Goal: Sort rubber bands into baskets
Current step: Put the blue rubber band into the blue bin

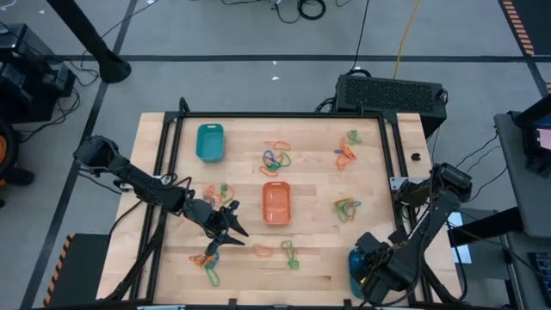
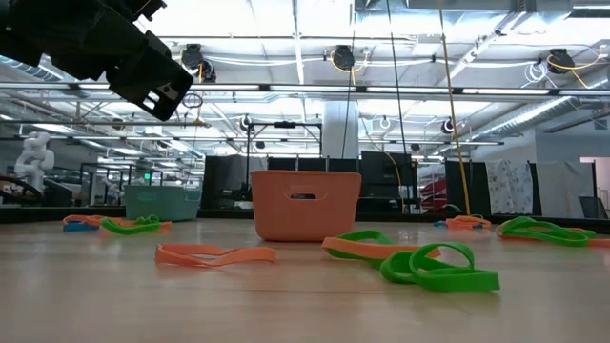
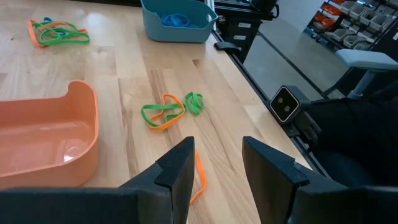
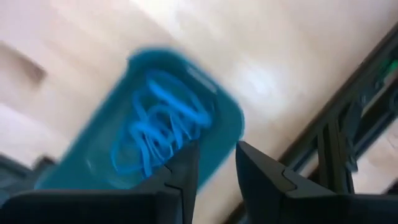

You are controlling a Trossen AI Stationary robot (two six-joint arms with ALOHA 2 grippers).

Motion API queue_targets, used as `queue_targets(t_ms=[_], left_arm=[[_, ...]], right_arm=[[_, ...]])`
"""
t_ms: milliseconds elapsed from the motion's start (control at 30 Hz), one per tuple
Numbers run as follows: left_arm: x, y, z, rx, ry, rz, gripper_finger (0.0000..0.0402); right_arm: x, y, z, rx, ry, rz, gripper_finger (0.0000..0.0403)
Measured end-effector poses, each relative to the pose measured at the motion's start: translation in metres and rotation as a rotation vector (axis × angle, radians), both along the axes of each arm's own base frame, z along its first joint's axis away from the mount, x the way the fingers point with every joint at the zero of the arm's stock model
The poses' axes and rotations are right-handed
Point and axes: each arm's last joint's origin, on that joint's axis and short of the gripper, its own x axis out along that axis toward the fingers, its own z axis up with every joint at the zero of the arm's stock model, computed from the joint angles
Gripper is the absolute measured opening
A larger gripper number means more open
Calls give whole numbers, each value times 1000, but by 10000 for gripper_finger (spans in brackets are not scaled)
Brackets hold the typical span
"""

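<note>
- Wooden counter [image 1: 310, 185] under me, with a workshop floor and cables around it; the orange basket [image 1: 275, 203] sits near its middle, and I place everything else from it.
- My left gripper [image 1: 225, 226] hangs just beside the orange basket, on the side toward my left arm, fingers [image 3: 177, 180] spread with nothing between them.
- Below those fingers an orange rubber band [image 3: 199, 179] lies on the wood; a green-and-orange tangle [image 3: 163, 112] lies a little farther on.
- My right gripper [image 1: 366, 258] is well away from the orange basket, at the counter's near corner by my right arm, over a teal basket [image 4: 163, 124].
- Its fingers stand apart and empty; blue rubber bands [image 4: 160, 129] lie inside that basket.
- The second teal basket [image 1: 209, 142] sits at the far corner on my left arm's side.
- More mixed clusters of bands [image 1: 275, 157] are scattered around the orange basket, on all sides.
</note>
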Motion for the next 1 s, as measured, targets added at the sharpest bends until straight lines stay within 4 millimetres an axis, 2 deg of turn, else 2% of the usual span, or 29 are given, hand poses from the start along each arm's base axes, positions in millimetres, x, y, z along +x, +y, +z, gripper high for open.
queue_targets(t_ms=[200,333,500,667,767,867,1000], left_arm=[[0,1,0,9,-5,26,142],[1,1,1,4,-13,28,142],[1,1,1,-16,-3,36,142],[0,0,1,-16,0,34,142],[0,0,0,-12,8,34,142],[-1,-1,-2,-3,26,29,142],[-4,-5,-4,1,49,8,142]], right_arm=[[23,-21,1,-38,-46,-55,97],[44,-46,5,-43,-52,-23,94],[70,-88,6,-65,7,46,93],[85,-141,7,-158,89,-5,93],[82,-171,-4,-151,152,-56,93],[69,-196,-22,-97,180,-93,93],[45,-215,-42,-16,87,-153,93]])
